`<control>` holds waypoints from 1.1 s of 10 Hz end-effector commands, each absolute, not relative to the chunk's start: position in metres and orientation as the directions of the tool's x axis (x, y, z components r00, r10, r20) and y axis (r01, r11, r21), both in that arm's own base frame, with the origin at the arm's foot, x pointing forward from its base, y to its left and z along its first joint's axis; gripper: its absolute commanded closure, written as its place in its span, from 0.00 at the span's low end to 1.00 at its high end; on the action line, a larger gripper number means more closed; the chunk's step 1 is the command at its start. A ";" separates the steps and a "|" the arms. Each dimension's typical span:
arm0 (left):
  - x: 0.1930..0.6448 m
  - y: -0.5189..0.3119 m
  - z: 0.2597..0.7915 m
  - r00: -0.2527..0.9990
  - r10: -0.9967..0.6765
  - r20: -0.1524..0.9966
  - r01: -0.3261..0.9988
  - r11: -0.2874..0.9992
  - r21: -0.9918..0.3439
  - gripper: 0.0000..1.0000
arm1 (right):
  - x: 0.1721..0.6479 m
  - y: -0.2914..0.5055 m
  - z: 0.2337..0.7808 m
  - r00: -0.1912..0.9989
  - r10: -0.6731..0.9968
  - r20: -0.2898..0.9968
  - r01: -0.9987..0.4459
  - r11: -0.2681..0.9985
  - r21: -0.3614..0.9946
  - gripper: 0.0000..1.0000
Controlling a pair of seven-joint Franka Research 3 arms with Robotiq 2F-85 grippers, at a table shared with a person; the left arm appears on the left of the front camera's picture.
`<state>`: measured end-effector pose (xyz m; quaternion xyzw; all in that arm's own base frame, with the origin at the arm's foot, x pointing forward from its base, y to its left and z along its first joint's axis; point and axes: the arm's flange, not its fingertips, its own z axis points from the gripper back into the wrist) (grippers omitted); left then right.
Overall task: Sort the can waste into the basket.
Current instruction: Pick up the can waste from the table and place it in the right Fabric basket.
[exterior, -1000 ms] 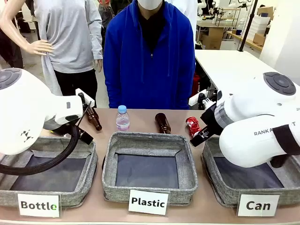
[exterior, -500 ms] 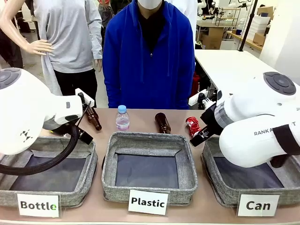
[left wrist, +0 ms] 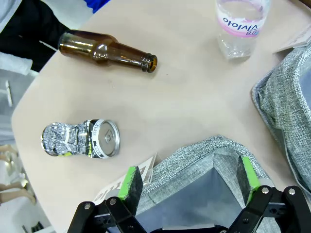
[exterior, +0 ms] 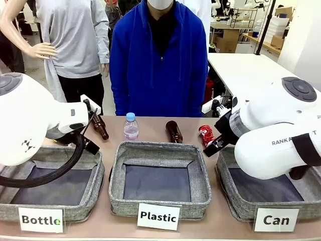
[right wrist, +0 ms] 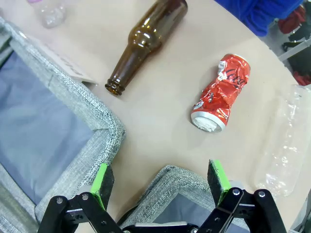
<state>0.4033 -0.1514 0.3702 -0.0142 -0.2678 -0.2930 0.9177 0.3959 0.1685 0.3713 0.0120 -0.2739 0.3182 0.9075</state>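
1. Since nothing has shifted over the last second, with both arms, the person and every item sitting exactly where they were, the sort has probably not begun: neither can is in its basket.
2. At the left, the left claw (left wrist: 188, 177) hangs released, jaws wide with nothing between them, over a corner of the "Bottle" basket (exterior: 50, 155). The silver can (left wrist: 80, 139) lies on its side on the table (left wrist: 194, 97) just off that corner, near the left end, with a brown bottle (left wrist: 104, 51) lying farther off.
3. In the middle, a water bottle (exterior: 131, 126) stands upright and a second brown bottle (exterior: 174, 131) lies on the far side of the "Plastic" basket (exterior: 160, 148). Both belong to this job.
4. At the right, the red can (right wrist: 221, 92) lies on the table just beyond the far rim of the "Can" basket (exterior: 224, 175). The right claw (right wrist: 161, 179) is released and empty, poised over that rim and short of the can.
5. The stillness looks like a pause before the first pick. The red can is the shorter carry, while the silver one would have to cross the whole table.
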 end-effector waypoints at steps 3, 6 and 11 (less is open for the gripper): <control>0.403 -0.151 0.370 0.685 -0.530 0.500 0.545 0.828 0.131 0.00 | 0.396 0.168 0.371 0.648 0.571 0.505 -0.584 0.797 -0.152 0.00; 0.386 -0.154 0.397 0.682 -0.558 0.473 0.569 0.811 0.136 0.00 | 0.385 0.168 0.400 0.662 0.536 0.524 -0.597 0.800 -0.064 0.00; 0.310 -0.090 0.512 0.786 -0.313 0.534 0.602 0.585 -0.544 0.00 | 0.316 0.069 0.515 0.874 0.059 0.482 -0.413 0.614 0.673 0.00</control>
